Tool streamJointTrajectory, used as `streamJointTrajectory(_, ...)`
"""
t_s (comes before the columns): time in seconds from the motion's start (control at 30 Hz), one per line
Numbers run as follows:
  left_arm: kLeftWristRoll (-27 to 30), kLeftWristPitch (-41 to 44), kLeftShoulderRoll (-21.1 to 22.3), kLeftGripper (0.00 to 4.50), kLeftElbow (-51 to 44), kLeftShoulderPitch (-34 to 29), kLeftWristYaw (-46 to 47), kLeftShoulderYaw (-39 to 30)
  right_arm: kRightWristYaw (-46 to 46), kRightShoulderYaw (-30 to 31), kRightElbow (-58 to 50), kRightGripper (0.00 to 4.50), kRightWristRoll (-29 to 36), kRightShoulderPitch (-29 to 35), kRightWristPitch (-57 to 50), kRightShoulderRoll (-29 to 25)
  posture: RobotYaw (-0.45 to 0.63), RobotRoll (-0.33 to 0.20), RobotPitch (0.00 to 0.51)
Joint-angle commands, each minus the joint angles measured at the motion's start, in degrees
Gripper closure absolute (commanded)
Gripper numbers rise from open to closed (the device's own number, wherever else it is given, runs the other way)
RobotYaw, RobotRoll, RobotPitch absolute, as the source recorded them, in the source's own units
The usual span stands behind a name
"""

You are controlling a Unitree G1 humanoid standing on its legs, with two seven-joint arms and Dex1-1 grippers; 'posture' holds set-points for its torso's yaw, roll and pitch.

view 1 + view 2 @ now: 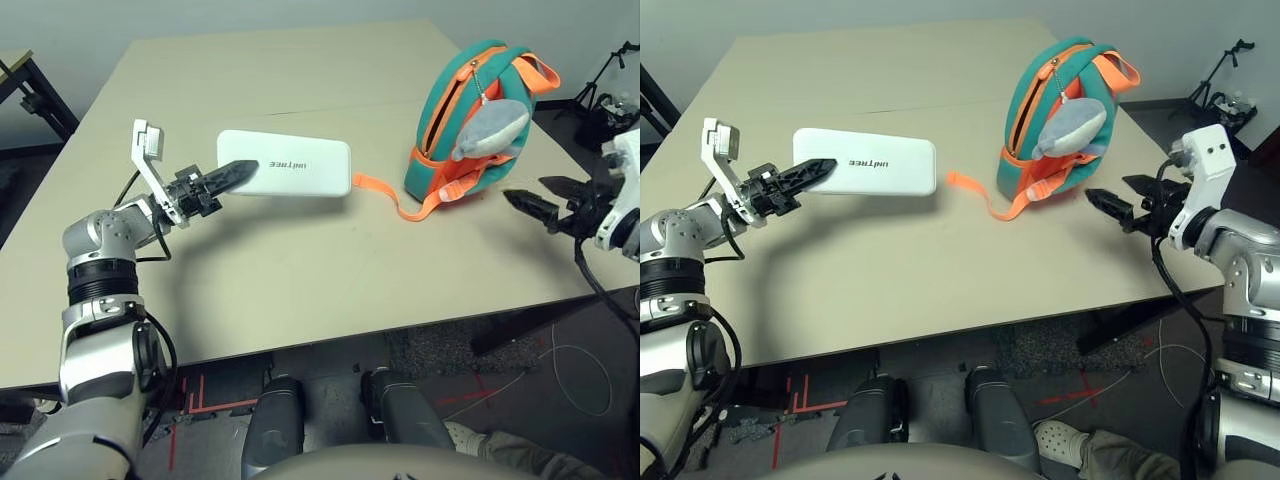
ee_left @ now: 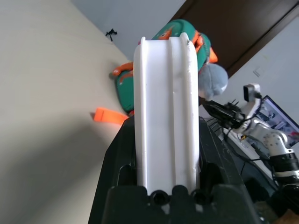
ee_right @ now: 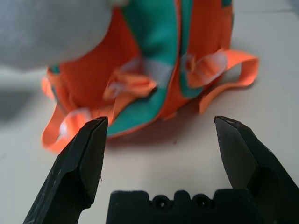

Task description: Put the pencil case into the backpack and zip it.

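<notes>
Left pincer (image 1: pixel 238 172) clamps pencil case (image 1: pixel 295 165) end, lifted over bare worktop (image 1: pixel 300 270); right pincer (image 1: pixel 1118 200), wide open and empty, near backpack (image 1: pixel 1055 110).

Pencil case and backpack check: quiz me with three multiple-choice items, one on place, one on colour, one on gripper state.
1. Where is the pencil case?
A. Inside the backpack
B. Held in the left gripper, left of the backpack
C. On the floor

2. What colour are the backpack straps?
A. Orange
B. Black
C. Yellow

3. How is the right gripper?
A. Shut on a strap
B. Shut on the charm
C. Open, holding nothing

Key: 1 B, the fingers clamp the case's end. 2 A, orange straps trail onto the table. 3 C, the wrist view shows spread fingers short of the backpack.
</notes>
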State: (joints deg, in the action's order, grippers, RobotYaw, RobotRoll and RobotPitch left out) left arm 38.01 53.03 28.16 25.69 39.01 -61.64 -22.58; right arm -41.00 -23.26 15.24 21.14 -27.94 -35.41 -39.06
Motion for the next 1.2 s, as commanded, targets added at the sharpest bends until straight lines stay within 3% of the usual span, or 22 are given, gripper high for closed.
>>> streamJointTrajectory(0.03,3.37,0.29,-0.35,3.10,-4.50,-0.89,2.13,-1.56,1.43,0.45,6.40,0.00,-0.27,-3.91,4.26,0.76,-0.01,0.000,0.022)
streamJointTrajectory(0.33,6.86,0.59,-0.91,3.10,-7.35,-2.42,5.45,-2.04,2.03,3.38,13.93,0.00,-1.53,-8.33,10.14,1.13,0.02,0.000,0.020)
streamJointTrajectory(0.47,9.00,1.32,-1.75,3.10,-10.85,-5.66,7.62,-2.77,2.13,8.00,29.67,0.00,-6.30,-16.88,18.39,4.07,0.07,0.000,0.018)
streamJointTrajectory(0.67,11.71,2.33,-1.53,3.10,-13.58,-7.54,9.97,-3.52,2.12,9.73,42.21,0.00,-9.06,-23.40,25.86,5.96,0.09,0.000,0.021)
streamJointTrajectory(0.8,12.78,2.39,-1.33,3.10,-14.64,-8.61,10.90,-3.62,2.18,9.83,47.01,0.91,-10.17,-25.71,28.58,6.43,0.10,0.000,0.026)
streamJointTrajectory(0.97,13.64,2.64,-1.19,3.10,-15.75,-9.45,11.93,-3.55,2.00,9.79,49.07,2.83,-10.81,-26.20,30.25,6.32,0.10,0.000,0.033)
streamJointTrajectory(1.1,14.13,2.79,-0.87,3.10,-15.89,-9.66,12.17,-3.31,1.56,9.60,48.69,4.05,-10.71,-25.77,30.57,6.05,0.10,0.000,0.036)
streamJointTrajectory(1.2,13.97,2.38,-0.68,3.10,-15.28,-9.03,12.05,-2.99,0.70,9.30,47.37,4.40,-10.27,-25.39,30.20,5.88,0.09,0.000,0.039)
